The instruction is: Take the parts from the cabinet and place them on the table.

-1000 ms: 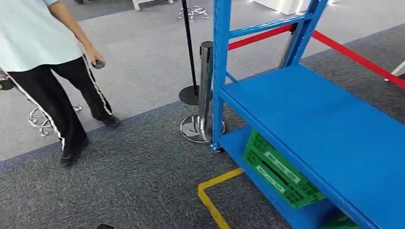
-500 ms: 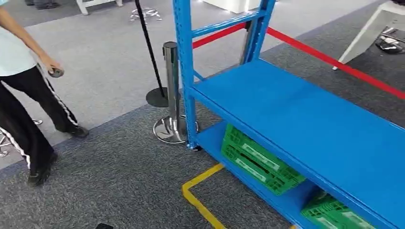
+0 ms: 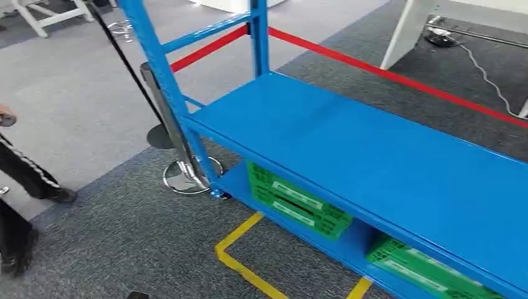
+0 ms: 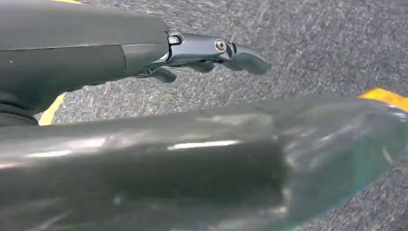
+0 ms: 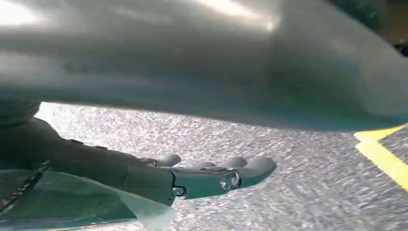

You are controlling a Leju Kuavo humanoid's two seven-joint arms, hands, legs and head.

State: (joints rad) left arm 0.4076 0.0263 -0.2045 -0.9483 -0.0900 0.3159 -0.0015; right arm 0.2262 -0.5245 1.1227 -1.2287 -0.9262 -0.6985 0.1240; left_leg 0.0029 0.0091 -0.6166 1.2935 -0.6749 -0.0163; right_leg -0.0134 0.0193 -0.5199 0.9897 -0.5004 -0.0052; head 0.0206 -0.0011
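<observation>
Two green slatted plastic crates [image 3: 297,199] [image 3: 423,266], contents hidden, sit on the lower shelf of the smooth blue metal cabinet [image 3: 348,146]; no parts are visible. Both hands, left hand [image 4: 202,53] and right hand [image 5: 202,175], hang empty, fingers extended over speckled grey carpet [image 3: 124,237]. The camera has swung right since earlier.

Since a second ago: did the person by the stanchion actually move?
No. Camera panned, but judged against the stanchion base, the person has stayed in place, now cut by the frame edge.

Steel stanchion [image 3: 177,143], red belt [image 3: 398,78]
</observation>
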